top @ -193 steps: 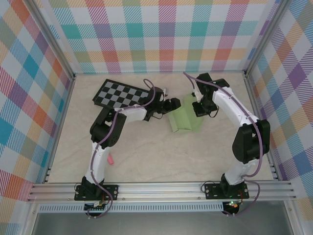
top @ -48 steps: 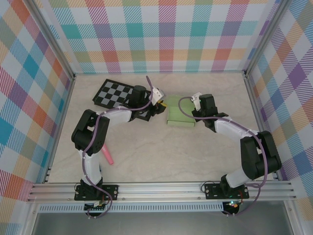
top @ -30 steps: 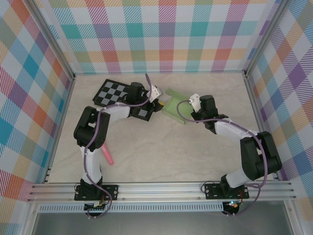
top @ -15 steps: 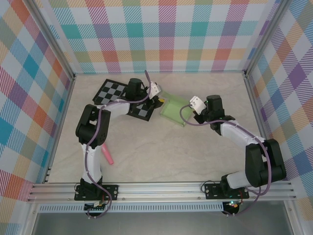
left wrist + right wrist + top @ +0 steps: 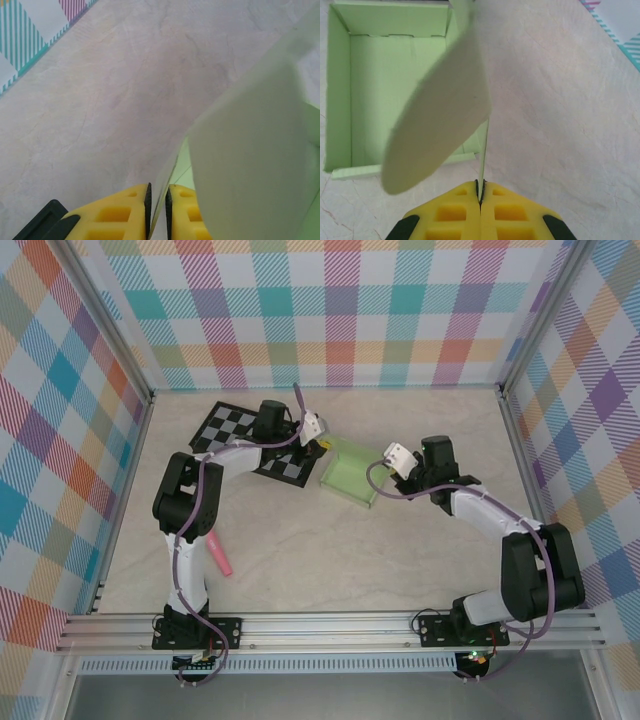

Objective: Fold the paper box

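Observation:
The paper box (image 5: 349, 476), pale green card, sits open-topped on the table between both arms. In the right wrist view its floor and low walls (image 5: 395, 95) show, with a blurred flap close to the lens. My left gripper (image 5: 322, 447) is at the box's far-left corner. In its wrist view the yellow fingers (image 5: 125, 212) are closing on a thin card wall edge-on at the left gripper (image 5: 158, 194), beside a big blurred panel of the box (image 5: 250, 150). My right gripper (image 5: 383, 476) holds the box's right wall. Its jaws, the right gripper (image 5: 480, 189), are shut on that thin edge.
A black-and-grey checkerboard (image 5: 232, 430) lies at the back left, under the left arm. A pink stick (image 5: 219, 554) lies on the table near the left arm's base. Plaid walls and metal rails enclose the marble-look tabletop (image 5: 340, 560).
The left jaws have closed in on the box wall. The box has turned and shifted slightly toward the near left between the two grippers; the right grip is unchanged.

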{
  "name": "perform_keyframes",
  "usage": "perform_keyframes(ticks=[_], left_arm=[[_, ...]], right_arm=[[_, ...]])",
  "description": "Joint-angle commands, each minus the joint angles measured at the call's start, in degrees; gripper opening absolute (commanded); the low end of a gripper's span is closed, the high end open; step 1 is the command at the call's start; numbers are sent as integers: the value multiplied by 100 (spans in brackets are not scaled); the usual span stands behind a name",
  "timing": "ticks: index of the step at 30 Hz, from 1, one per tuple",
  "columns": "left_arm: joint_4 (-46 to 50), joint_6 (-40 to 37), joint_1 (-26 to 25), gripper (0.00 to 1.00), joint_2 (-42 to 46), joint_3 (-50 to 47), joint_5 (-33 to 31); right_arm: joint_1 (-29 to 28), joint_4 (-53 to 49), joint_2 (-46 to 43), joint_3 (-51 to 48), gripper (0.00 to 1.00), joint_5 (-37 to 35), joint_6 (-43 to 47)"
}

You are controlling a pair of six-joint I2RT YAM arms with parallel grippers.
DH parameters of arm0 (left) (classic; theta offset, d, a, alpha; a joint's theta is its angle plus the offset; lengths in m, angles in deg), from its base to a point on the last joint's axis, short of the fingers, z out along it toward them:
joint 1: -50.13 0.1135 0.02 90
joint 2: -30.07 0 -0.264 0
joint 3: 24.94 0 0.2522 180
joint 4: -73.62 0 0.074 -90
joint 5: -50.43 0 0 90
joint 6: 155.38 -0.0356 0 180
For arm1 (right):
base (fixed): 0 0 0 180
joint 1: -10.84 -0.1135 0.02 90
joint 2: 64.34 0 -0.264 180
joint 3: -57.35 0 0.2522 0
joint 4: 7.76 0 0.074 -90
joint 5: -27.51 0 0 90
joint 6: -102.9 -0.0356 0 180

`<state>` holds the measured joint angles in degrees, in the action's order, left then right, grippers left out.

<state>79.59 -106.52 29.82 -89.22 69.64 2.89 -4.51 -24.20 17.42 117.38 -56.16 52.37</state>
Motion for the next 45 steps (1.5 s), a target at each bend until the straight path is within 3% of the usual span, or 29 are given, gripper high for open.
perform_keyframes(ticks=[1, 4, 7, 17, 26, 32, 45], left_arm=[[-231, 282, -30, 16, 120, -157, 256], [-499, 810, -175, 9, 241, -301, 24], [-870, 1499, -325, 8, 295, -380, -98], [-1738, 3410, -860, 7, 478, -662, -1217], [-2340, 3783, -1364, 5, 621, -1422, -2190], [-2533, 3846, -1528, 5, 657, -1579, -2721], [-3355, 4126, -1973, 6, 567, -2119, -3334]], right_arm=[[-63, -122, 288, 403, 0, -565, -946], [-253, -107, 393, 482, 0, -1247, -1722], [-410, 34, 378, 513, 0, -1328, -2324], [-814, 225, 811, 733, 0, -2021, -3015], [-1314, -77, 1313, 1208, 0, -3119, -4167], [-1524, -114, 1455, 1274, 0, -3429, -4530], [-1618, 690, 833, 70, 0, -3348, -4603]])
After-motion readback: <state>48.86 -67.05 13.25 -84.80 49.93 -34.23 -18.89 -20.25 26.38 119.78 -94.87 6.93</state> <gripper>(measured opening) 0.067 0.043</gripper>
